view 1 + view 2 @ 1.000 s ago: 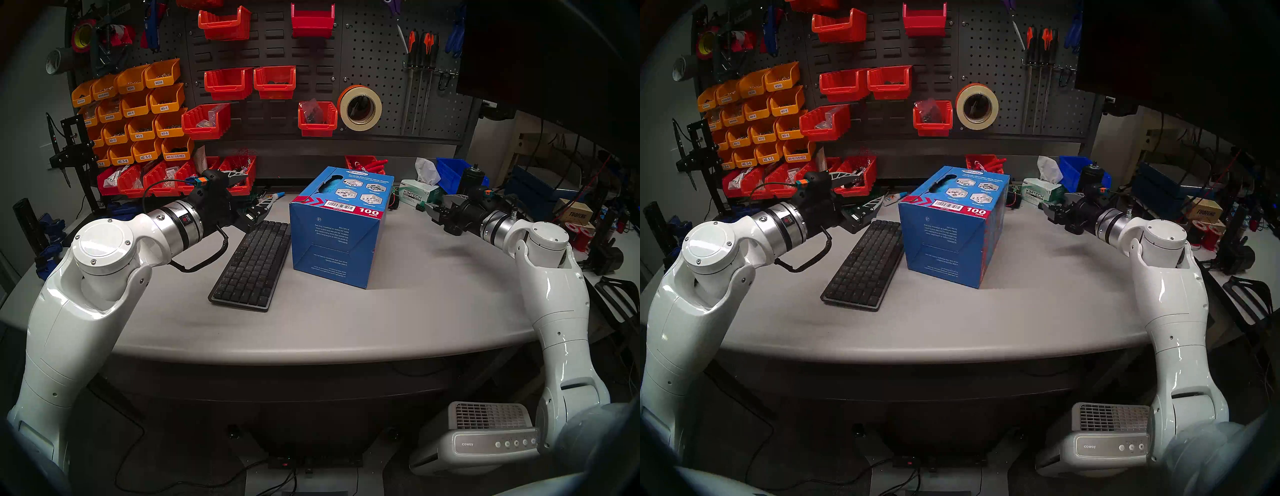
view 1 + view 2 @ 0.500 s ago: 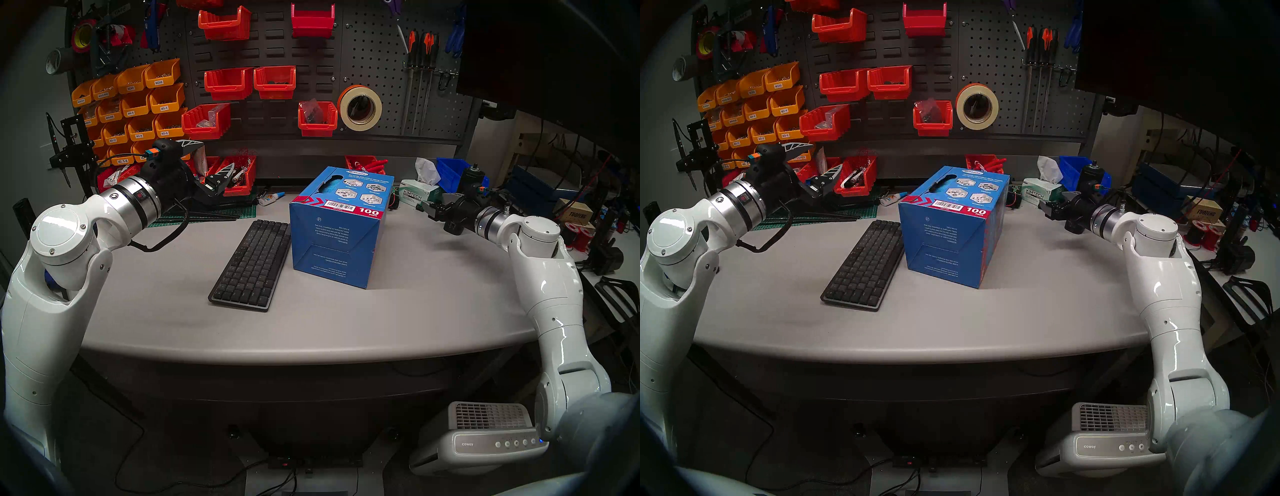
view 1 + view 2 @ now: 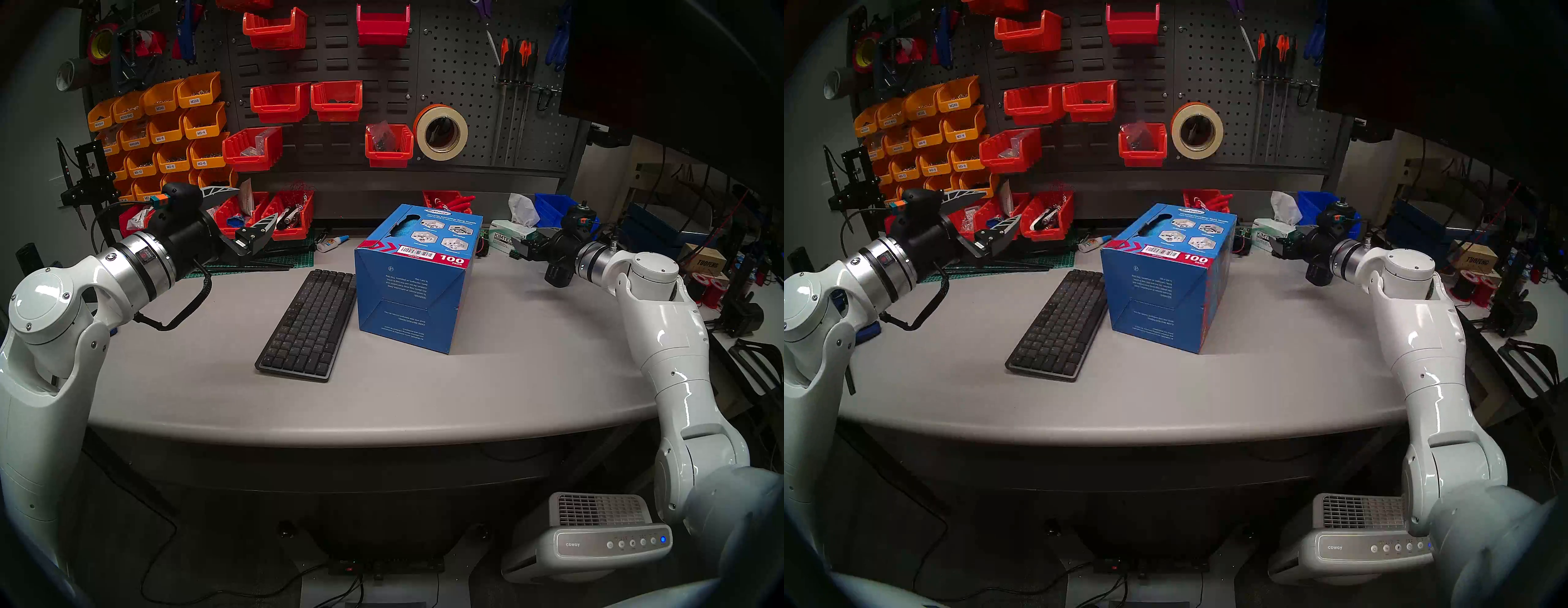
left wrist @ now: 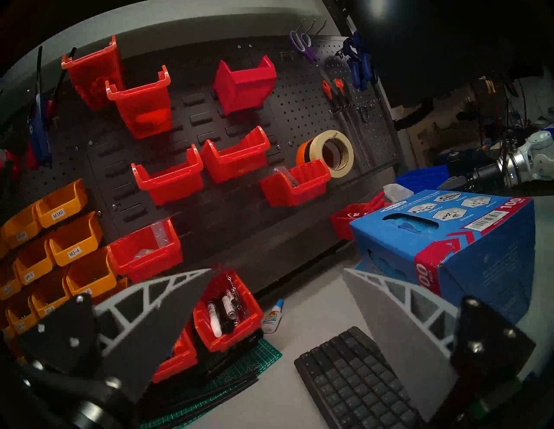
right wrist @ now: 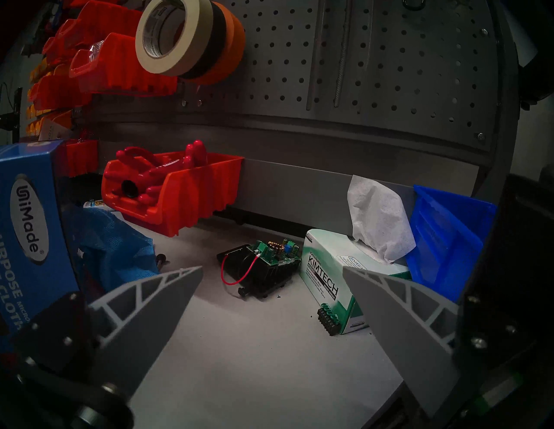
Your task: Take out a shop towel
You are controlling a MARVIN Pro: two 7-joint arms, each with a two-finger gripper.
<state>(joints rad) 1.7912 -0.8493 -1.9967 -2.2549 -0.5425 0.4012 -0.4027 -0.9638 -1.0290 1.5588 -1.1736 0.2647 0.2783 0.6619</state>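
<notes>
A big blue cardboard box (image 3: 413, 293) with red trim stands mid-table. Bright-blue shop towel (image 3: 402, 226) shows through the slot in its top, also in the left wrist view (image 4: 412, 223). More blue cloth (image 5: 117, 254) bulges out at the box's far side. My left gripper (image 3: 254, 204) hovers open and empty over the red bins, well left of the box (image 4: 479, 254). My right gripper (image 3: 524, 250) hangs open and empty right of the box, just in front of the tissue box; its fingers (image 5: 144, 314) frame bare table.
A dark keyboard (image 3: 309, 322) lies left of the box. The green-and-white tissue box (image 5: 332, 278), a small circuit board (image 5: 263, 269) and a blue bin (image 5: 443, 239) sit at the back right. Red bins (image 3: 288, 216), a glue bottle (image 3: 331, 243) and a green mat (image 3: 292, 259) lie back left.
My left arm has drawn back from the keyboard's far end to the left, up over the red bins. The right wrist has rolled and edged toward the tissue box. Both grippers stay open.
</notes>
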